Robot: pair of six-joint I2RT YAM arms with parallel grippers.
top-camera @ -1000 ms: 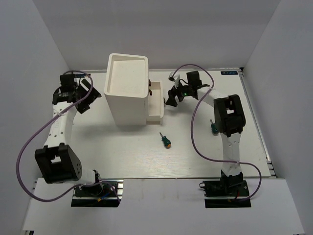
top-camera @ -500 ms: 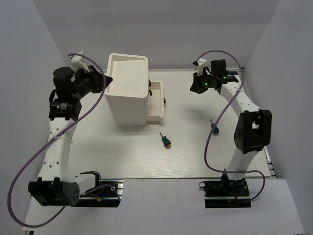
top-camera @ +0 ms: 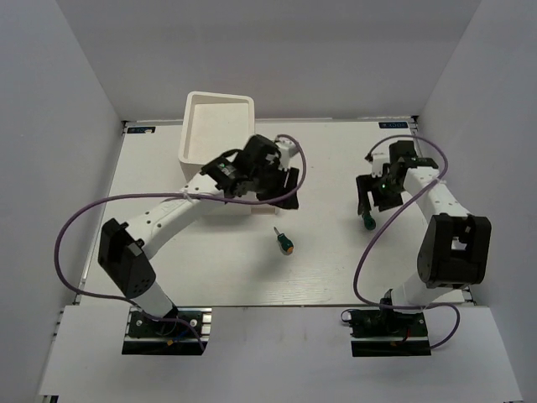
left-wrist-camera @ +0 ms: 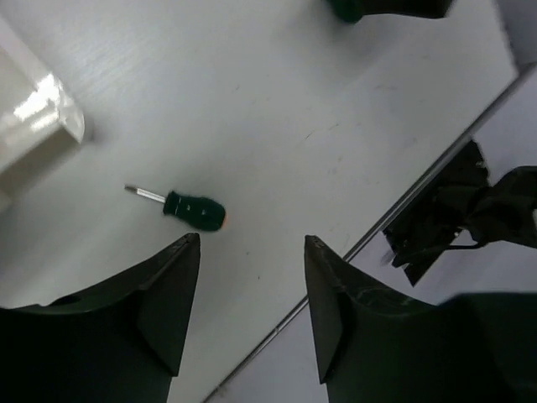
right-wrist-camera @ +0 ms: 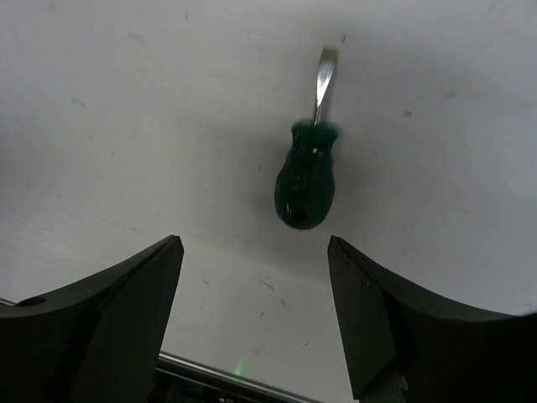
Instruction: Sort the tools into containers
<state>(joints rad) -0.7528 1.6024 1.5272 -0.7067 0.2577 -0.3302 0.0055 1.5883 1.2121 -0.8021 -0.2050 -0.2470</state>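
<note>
A stubby green-handled screwdriver (top-camera: 284, 241) lies mid-table; in the left wrist view this screwdriver (left-wrist-camera: 189, 208) lies just beyond my open, empty left gripper (left-wrist-camera: 252, 243). My left gripper (top-camera: 282, 193) hovers in front of the white container (top-camera: 218, 126), and its arm hides the drawers. A second green screwdriver (top-camera: 367, 222) lies at the right, directly below my right gripper (top-camera: 369, 201). In the right wrist view that screwdriver (right-wrist-camera: 306, 178) lies blade pointing away, just ahead of my open right gripper (right-wrist-camera: 254, 243). Nothing sits between its fingers.
The container's corner (left-wrist-camera: 42, 126) shows at the left of the left wrist view. The table's metal front edge (left-wrist-camera: 394, 214) runs close beyond my left fingers. White walls enclose the table on three sides.
My left arm swung from the container's far left side across to its front. My right gripper came over from beside the container's open drawer and now hangs over the right screwdriver.
</note>
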